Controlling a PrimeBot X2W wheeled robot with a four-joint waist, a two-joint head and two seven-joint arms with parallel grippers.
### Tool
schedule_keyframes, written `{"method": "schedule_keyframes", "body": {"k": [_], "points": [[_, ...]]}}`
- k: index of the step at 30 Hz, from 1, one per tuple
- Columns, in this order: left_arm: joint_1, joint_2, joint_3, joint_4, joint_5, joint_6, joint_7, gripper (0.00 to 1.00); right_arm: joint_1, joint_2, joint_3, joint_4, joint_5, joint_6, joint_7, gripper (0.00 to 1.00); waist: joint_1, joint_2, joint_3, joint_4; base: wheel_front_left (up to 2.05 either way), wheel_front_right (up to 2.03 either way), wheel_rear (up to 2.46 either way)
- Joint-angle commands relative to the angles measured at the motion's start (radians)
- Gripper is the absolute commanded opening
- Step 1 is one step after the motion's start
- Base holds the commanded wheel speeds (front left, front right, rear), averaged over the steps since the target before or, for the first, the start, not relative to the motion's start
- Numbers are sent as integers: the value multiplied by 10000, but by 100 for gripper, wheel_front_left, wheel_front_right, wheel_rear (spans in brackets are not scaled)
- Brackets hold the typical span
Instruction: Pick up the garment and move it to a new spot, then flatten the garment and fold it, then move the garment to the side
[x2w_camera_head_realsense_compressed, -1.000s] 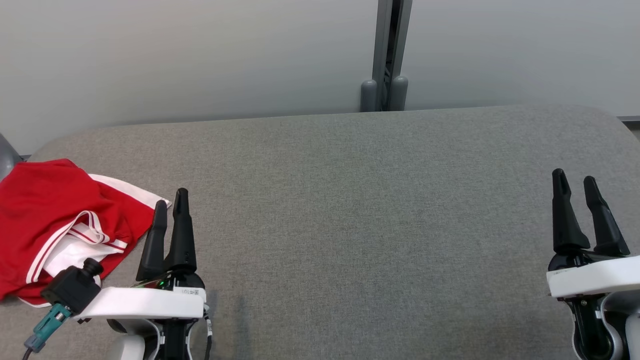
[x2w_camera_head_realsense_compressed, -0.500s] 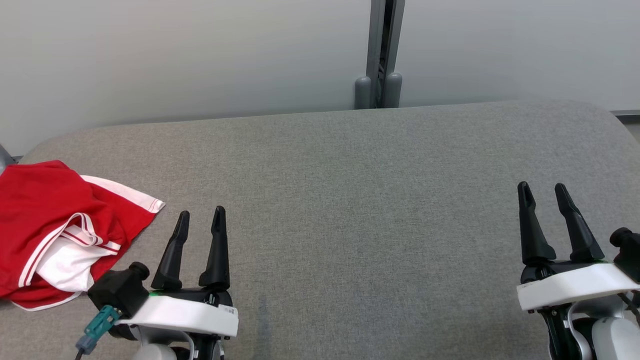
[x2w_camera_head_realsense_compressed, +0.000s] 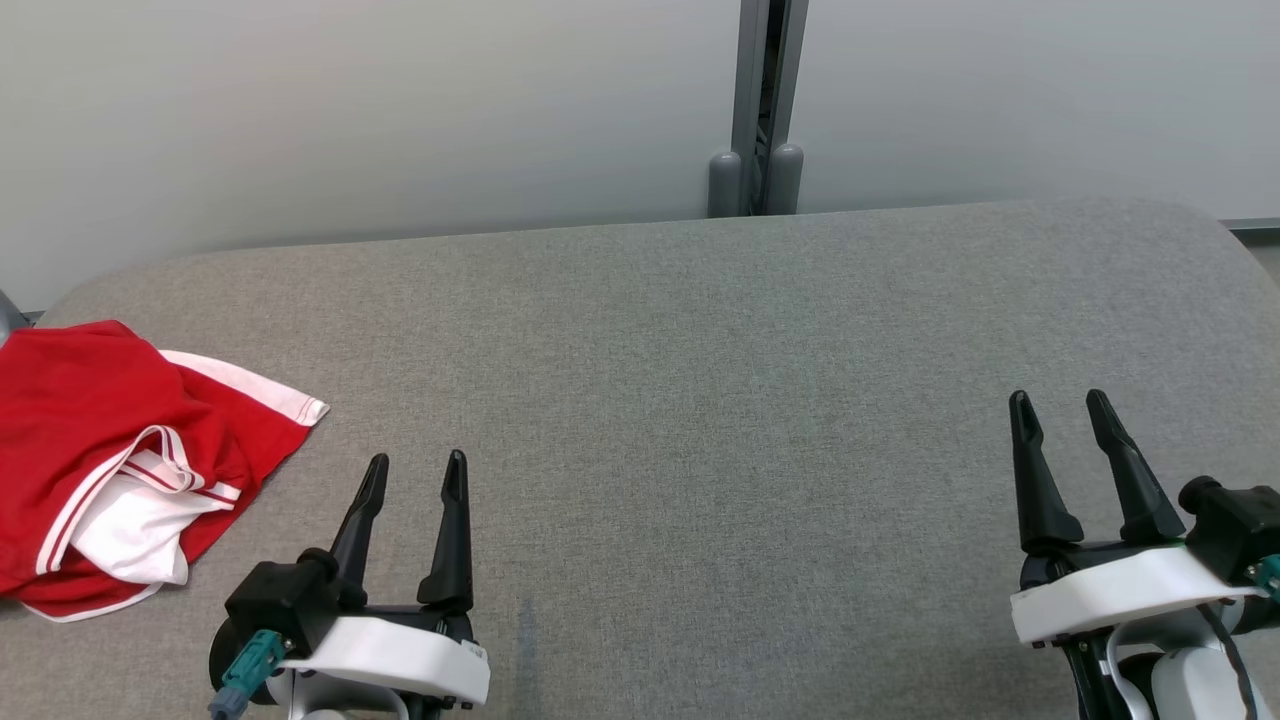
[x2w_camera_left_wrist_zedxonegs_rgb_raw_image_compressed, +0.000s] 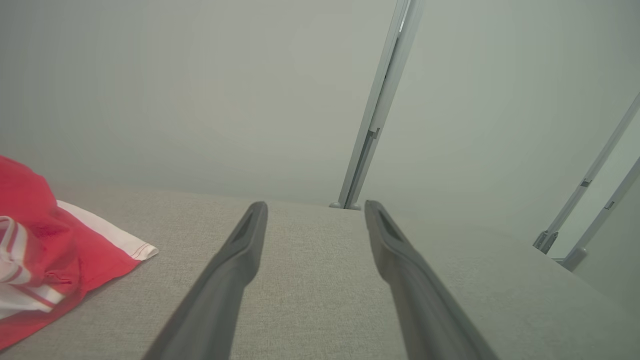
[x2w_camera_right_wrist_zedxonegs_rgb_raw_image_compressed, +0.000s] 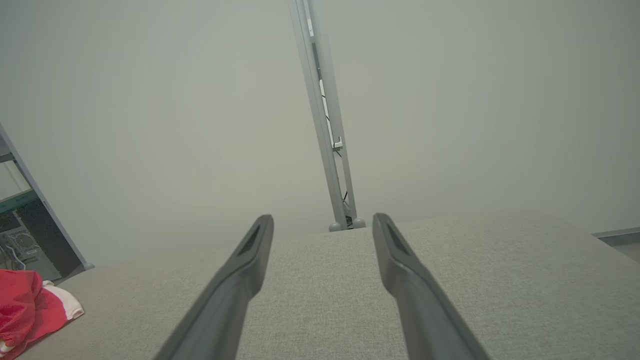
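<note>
A: Where is the garment?

B: The red garment (x2w_camera_head_realsense_compressed: 110, 450) lies crumpled at the far left end of the grey counter (x2w_camera_head_realsense_compressed: 700, 400). It is bunched up, not flat. White trim (x2w_camera_head_realsense_compressed: 130, 520) with thin red stripes shows in its folds, and one white-edged corner points toward the middle of the counter. Its left side runs off the edge of the head view.

A: Is anything touching it?

B: No. The left claw (x2w_camera_head_realsense_compressed: 417, 460) is the nearer one, to the right of the garment and clear of it. Its two dark fingers point toward the far edge of the counter. Its jaws stand wide apart, and the left wrist view shows bare grey fabric between them, with the garment off to one side.

A: And the other arm?

B: The right claw (x2w_camera_head_realsense_compressed: 1058, 398) is at the far right of the counter, well apart from the garment. It is spread just as wide and holds nothing. Its fingers point the same way.

A: What lies beyond the counter?

B: A pale plain wall (x2w_camera_head_realsense_compressed: 400, 100). A grey metal post (x2w_camera_head_realsense_compressed: 757, 100) stands upright against it, behind the middle of the counter's far edge, with two rounded grey stubs at its foot.
</note>
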Motion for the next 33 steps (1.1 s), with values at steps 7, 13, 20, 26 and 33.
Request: {"method": "schedule_keyframes", "body": {"k": [7,13,20,26,33], "points": [[99,47,56,512,806,95,-120,100,-31,-110,31,738,-782,0,-379,100,0,0,10,5,0,0,0],[137,50,112,608,1319,181,-191,100,-190,-119,180,989,-1247,0,-598,100,0,0,37,0,0,0,0],[163,55,77,687,1686,315,-271,100,-255,-124,297,1029,-1661,0,-843,100,0,0,75,34,0,0,0],[200,59,164,640,1742,336,-315,100,-303,-135,451,1075,-1978,0,-970,100,0,0,72,41,0,0,0],[321,57,304,522,2147,396,-370,100,-337,-141,580,1107,-2411,0,-1162,100,0,0,54,27,0,0,0]]}}
